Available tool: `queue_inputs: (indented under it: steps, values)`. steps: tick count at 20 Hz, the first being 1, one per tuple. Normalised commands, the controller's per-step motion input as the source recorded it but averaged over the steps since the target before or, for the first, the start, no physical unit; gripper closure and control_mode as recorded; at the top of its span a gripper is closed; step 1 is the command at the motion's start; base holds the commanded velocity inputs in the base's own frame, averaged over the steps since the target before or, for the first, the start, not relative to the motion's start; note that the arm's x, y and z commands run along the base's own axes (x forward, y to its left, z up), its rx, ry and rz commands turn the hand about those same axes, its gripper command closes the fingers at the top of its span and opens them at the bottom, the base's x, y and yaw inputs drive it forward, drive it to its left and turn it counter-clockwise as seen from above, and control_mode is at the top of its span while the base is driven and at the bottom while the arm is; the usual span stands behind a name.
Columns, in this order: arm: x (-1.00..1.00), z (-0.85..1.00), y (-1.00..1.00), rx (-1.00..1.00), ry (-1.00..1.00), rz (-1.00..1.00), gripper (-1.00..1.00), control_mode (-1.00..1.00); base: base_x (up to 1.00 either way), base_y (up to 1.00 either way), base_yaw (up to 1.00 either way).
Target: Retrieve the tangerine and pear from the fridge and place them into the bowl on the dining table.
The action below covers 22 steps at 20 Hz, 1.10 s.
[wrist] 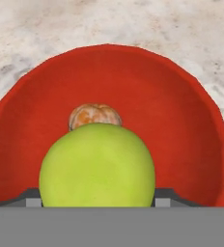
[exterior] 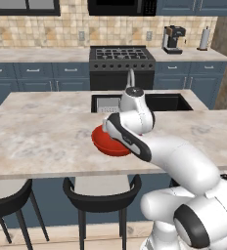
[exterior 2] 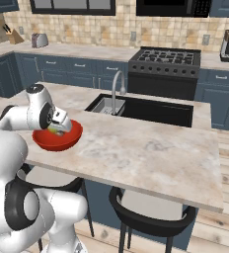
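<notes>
Two fruits show in the hand view: the pear (wrist: 97, 165), bright yellow-green, sits large and close at the bottom of that picture, and the tangerine (wrist: 94, 116), dull orange-brown, lies behind it on the inside of the bowl (wrist: 181, 120). The pear is lodged between the two dark finger tips (wrist: 163, 194), whose edges peep out on either side of it, so the jaws stand partly apart and closed on the pear. The pear hides the lower part of the tangerine; whether the two fruits touch cannot be told.

The red bowl rests on the dining table (exterior: 47, 141), a beige marble-look tabletop, near its front edge. In the right base view the gripper (exterior 2: 57, 129) hangs tilted over the bowl (exterior 2: 62, 141), with a small patch of yellow-green at its tips just above the rim. Whether the pear touches the bowl's floor cannot be told. In the left base view the white arm crosses in front of the bowl (exterior: 108, 144) and covers most of it, leaving its left and lower side in sight.

Black stools (exterior: 101, 195) stand under the near edge of the tabletop. Beyond the bowl a sink (exterior 2: 151, 111) with a curved tap (exterior 2: 117, 86) is set in the far part of the tabletop, and a dark stove (exterior: 121, 61) stands against the tiled back wall.
</notes>
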Motion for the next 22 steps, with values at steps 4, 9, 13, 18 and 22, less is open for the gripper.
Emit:
queue_inputs:
  steps: [4,9,13,18,22]
  values:
    - [0.16,-0.27,0.0,0.0,0.0,-0.04,1.0,-1.0,0.0,0.0,0.0]
    - [0.21,-0.41,0.0,0.0,0.0,-0.03,1.0,-1.0,0.0,0.0,0.0]
    - [0.04,-0.38,0.0,0.0,0.02,-0.03,1.0,-1.0,0.0,0.0,0.0]
    - [-0.14,-0.2,0.0,0.0,0.02,-0.03,1.0,-1.0,0.0,0.0,0.0]
    - [-0.24,-0.09,0.0,0.0,0.02,-0.05,1.0,-1.0,0.0,0.0,0.0]
